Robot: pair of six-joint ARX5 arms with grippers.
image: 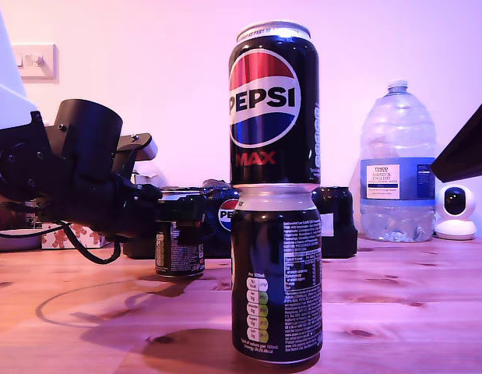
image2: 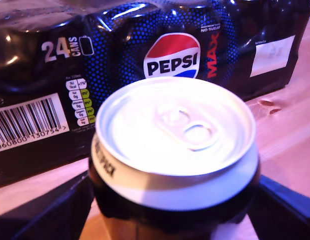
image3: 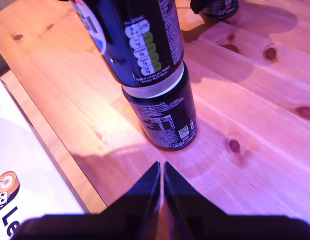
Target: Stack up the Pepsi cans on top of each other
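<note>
Two black Pepsi cans [image: 274,195] stand stacked; my first hand [image2: 175,220] grips a third can [image2: 176,150]; my second hand [image3: 162,172] is closed, empty.

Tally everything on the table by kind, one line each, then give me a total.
Pepsi cans: 3, the top can stacked on the bottom can, and the third can between the jaws of my first gripper
Shrink-wrapped Pepsi multipack: 1
Clear water bottle: 1
Small white camera: 1
Total: 6
</note>
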